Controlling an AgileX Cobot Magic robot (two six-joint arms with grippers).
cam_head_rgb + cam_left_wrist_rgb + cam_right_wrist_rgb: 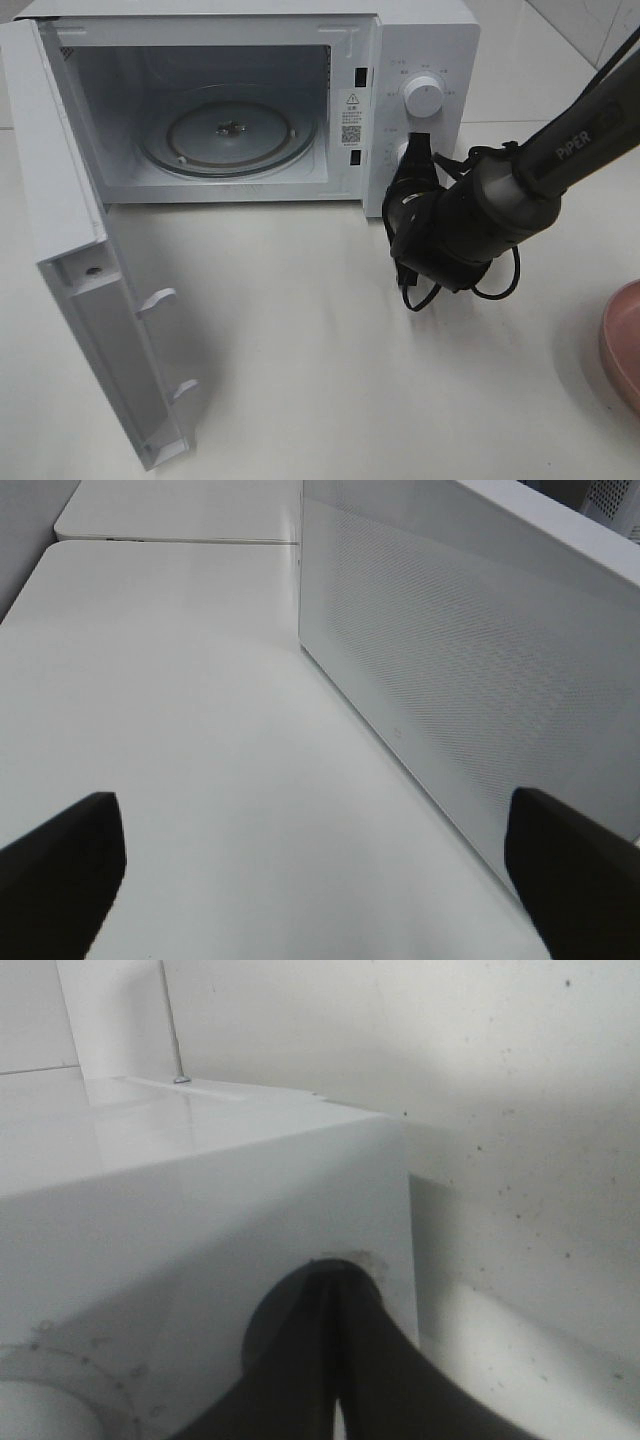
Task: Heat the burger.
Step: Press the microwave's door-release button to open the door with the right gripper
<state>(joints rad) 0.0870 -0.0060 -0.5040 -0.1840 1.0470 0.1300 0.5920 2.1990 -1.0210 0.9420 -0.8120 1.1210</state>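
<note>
White table (pixel 330 330) bears open microwave (pixel 440 40) holding 1 glass turntable (pixel 200 135).

The high view is bright and sharp, with soft light from above. The arm (pixel 520 190) drops a faint grey shadow on the worktop (pixel 330 340). The glass plate (pixel 228 130) in the microwave (pixel 440 50) shines a little. The right wrist view is dimmer. The left gripper (pixel 320 880) looks dark and fuzzy. The right gripper (pixel 335 1290) is a black blur, close up.
</note>
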